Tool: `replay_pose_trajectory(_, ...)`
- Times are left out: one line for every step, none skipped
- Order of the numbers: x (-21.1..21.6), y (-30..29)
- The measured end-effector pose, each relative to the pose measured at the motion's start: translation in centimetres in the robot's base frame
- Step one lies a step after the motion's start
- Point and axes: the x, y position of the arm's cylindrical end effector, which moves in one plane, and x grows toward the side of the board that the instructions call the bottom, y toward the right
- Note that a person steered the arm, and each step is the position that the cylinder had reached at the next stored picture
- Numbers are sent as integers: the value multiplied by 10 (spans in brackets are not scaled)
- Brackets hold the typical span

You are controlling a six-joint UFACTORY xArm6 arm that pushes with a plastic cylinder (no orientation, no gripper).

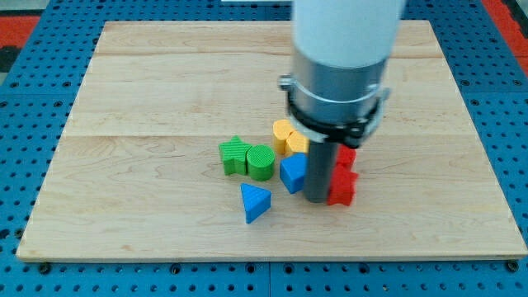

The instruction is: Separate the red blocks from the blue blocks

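Observation:
My tip [317, 199] stands on the board between a blue block [292, 174] on its left and the red blocks on its right. A red star-like block [341, 186] touches the rod's right side, and another red block [347, 156] shows just above it, partly hidden by the rod. A blue triangular block [255, 202] lies apart toward the view's bottom left.
A green star block [234, 155] and a green cylinder [261, 162] sit left of the blue block. Two yellow blocks [285, 136] lie above it, partly hidden by the arm. The wooden board [124, 99] rests on a blue pegboard.

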Motion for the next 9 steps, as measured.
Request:
replay_pose_trajectory(-20,38)
replay_pose_trajectory(-49,38)
replay_pose_trajectory(-22,30)
replay_pose_trajectory(9,16)
replay_pose_trajectory(17,87)
replay_pose_trajectory(-42,88)
replay_pose_trajectory(-60,107)
replay_pose_trajectory(42,103)
replay_pose_trajectory(78,11)
